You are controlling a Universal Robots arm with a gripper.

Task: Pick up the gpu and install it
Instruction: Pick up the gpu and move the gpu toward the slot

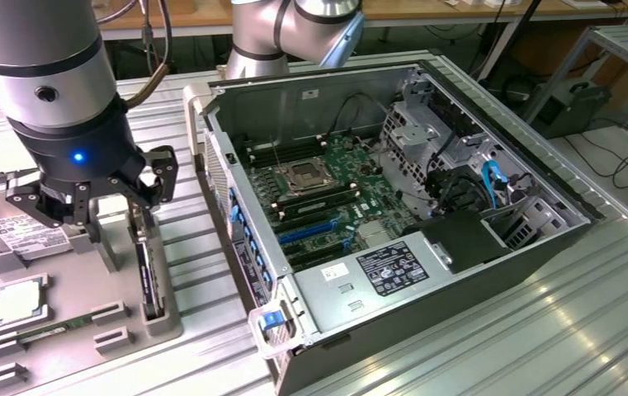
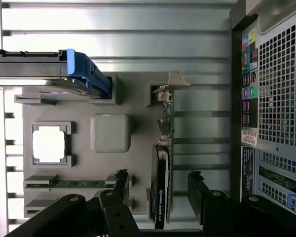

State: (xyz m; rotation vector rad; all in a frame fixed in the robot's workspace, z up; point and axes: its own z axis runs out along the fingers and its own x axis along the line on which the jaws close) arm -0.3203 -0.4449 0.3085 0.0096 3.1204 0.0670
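I read this as the approach to the pick: nothing is grasped yet. My pincer (image 2: 158, 180) is spread wide and empty, hanging over the grey tray (image 2: 138, 126) on the tabletop (image 1: 512, 330). The gpu (image 1: 148, 272) stands on its thin edge in a slot of that tray, with its silvery bracket at the end away from the pincer. In the wrist view one finger sits on each side of the card, both clear of it. The case (image 1: 291, 107) lies open just beside the tray, its blue slots (image 1: 314, 235) bare, so the install has not begun. As I judge it, a clean grasp calls for a straight descent, centred on the card, with the fingers closing on its flat faces and clear of the tray walls.
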